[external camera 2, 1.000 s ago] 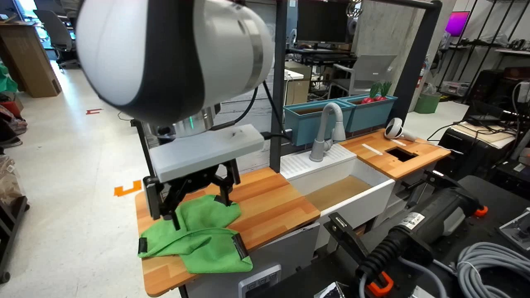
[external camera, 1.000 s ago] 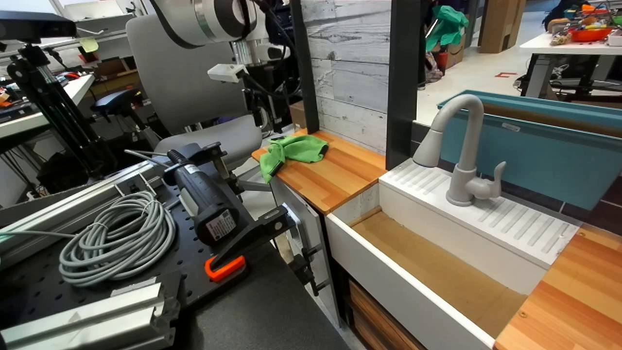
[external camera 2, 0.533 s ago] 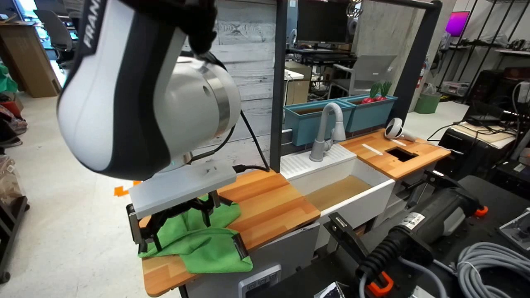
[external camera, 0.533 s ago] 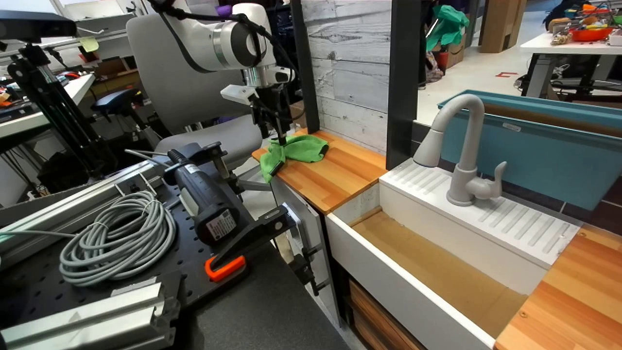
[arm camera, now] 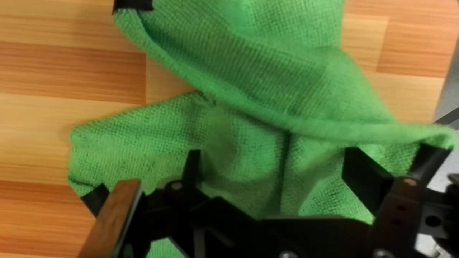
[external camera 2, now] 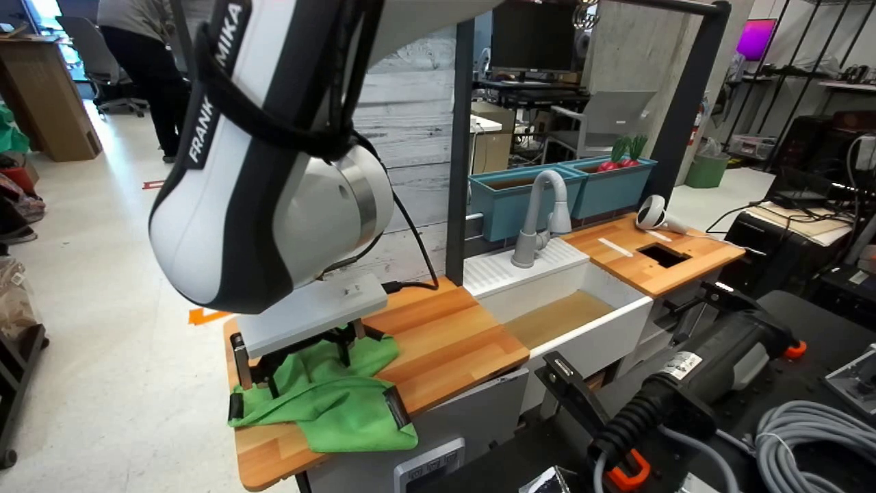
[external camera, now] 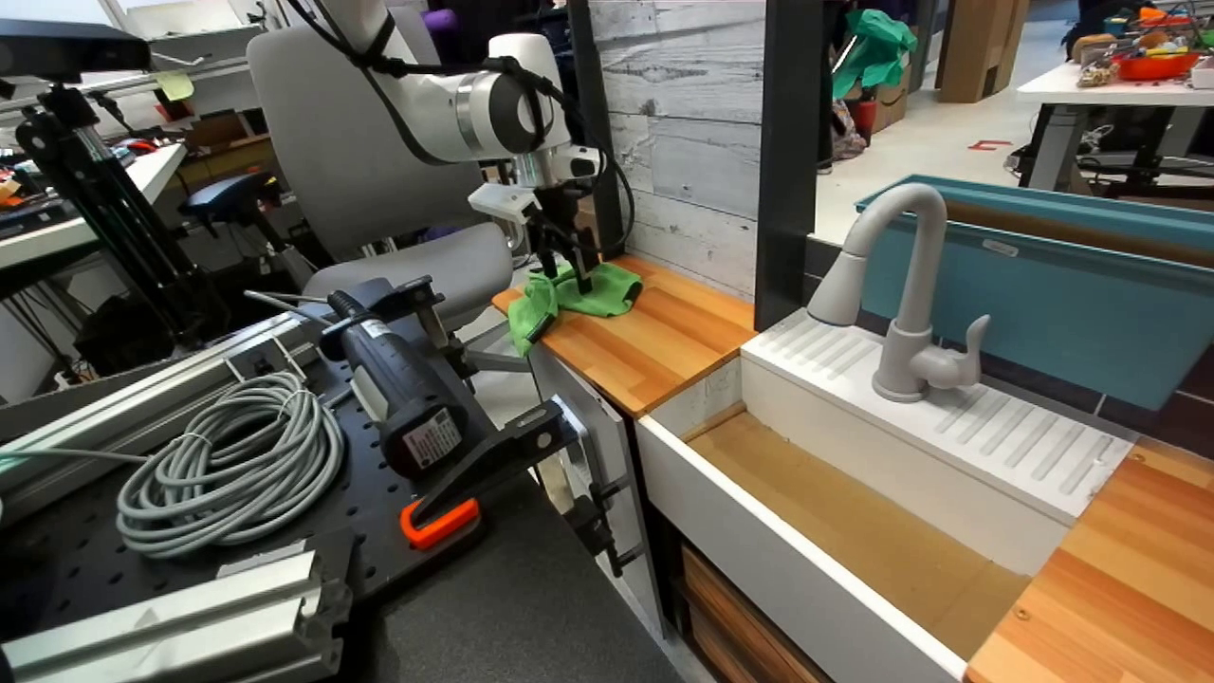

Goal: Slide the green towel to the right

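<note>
The green towel (external camera: 616, 289) lies crumpled with folds on the left wooden countertop, one corner hanging over its edge in an exterior view. It shows in an exterior view (external camera 2: 359, 414) with dark patches at its corners. In the wrist view the towel (arm camera: 251, 71) fills the middle. My gripper (arm camera: 274, 150) is open, its two fingers wide apart with towel cloth beneath and between them. In both exterior views the gripper (external camera: 567, 282) (external camera 2: 309, 378) points down, fingertips at the towel's surface. I cannot tell whether the tips press on the cloth.
The wooden countertop (external camera: 664, 337) (external camera 2: 445, 342) borders a white sink (external camera: 797, 545) with a grey faucet (external camera: 906, 285). A grey plank wall panel (external camera: 683, 142) stands behind. A black table with a cable coil (external camera: 228, 465) is in front. A teal planter (external camera: 1034, 294) stands behind the sink.
My gripper has come down from above the towel to its surface, then shifted slightly toward the sink. The fingers stay open. The towel shows no clear movement.
</note>
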### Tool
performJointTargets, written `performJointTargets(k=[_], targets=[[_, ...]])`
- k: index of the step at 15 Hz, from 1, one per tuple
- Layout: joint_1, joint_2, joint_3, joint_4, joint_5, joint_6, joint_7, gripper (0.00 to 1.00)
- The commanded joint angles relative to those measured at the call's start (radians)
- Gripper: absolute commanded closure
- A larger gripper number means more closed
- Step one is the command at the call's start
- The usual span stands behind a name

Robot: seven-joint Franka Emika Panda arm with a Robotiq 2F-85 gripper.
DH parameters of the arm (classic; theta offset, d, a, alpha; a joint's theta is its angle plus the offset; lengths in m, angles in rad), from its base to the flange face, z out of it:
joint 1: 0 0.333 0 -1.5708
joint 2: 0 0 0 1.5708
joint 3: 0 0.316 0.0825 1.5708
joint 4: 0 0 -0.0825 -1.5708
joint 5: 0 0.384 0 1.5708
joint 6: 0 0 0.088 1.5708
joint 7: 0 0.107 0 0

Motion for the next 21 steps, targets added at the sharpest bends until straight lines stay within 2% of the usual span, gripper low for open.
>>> performJointTargets(k=[1,10,15,21], targets=[[0.002,0.054,-0.022,0.087,0.035,-0.046,-0.031,0.00],[-0.096,0.036,-0.025,0.041,0.084,-0.023,-0.067,0.00],[-0.143,0.036,-0.067,0.008,0.090,-0.015,-0.058,0.00],[-0.150,0.004,-0.148,-0.103,0.070,0.024,-0.037,0.00]])
